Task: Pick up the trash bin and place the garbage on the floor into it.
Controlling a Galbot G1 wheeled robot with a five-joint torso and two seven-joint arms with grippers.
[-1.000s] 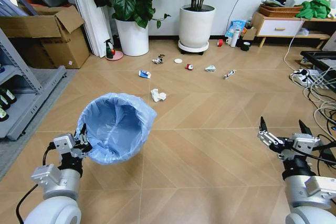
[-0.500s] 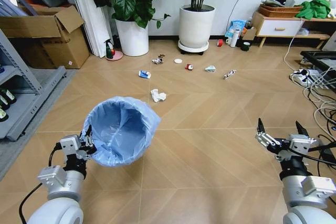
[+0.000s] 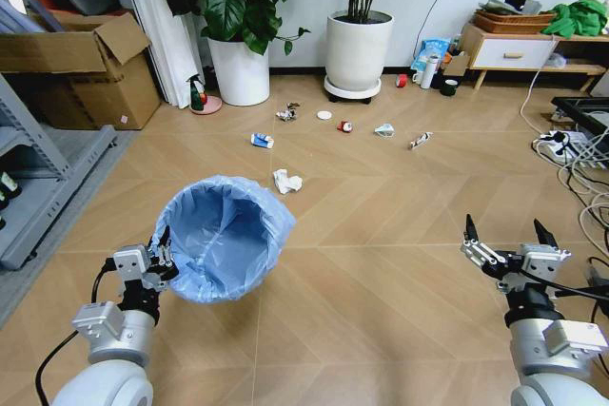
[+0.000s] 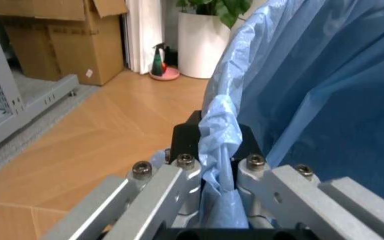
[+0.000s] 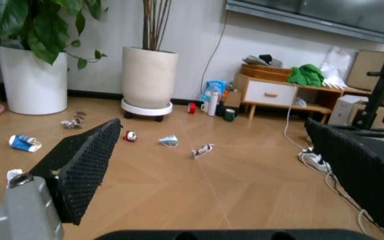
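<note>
Underfoot: the floor, light-brown wood laid in chevron planks, running back to a white wall. Left side of room: grey metal shelving and an open cardboard box. Back wall: two large white plant pots, one with a broad-leaved plant, one on a low wheeled stand with thin upright stems; a small spray bottle on a pink dish stands beside the first pot. Right rear: a low wooden cabinet with a white drawer, green cloth heaped on top, an upright white bottle near its foot. Right edge: white cables and a power strip on the boards. Litter on the floor in front of the pots: crumpled white tissue nearest the robot; farther back a blue-white wrapper, a crumpled scrap, a white round lid, a crushed red can, a pale-blue piece and a small wrapper, all lying apart from one another. Held item: the trash bin, lined with a crinkly light-blue bag, lifted off the floor and tilted with its mouth facing up and toward the robot. Left gripper: pinched on the bin's left rim, bag plastic bunched between its fingers in the left wrist view. Right gripper: held low at the right, well apart from the bin, fingers spread with nothing between them.
</note>
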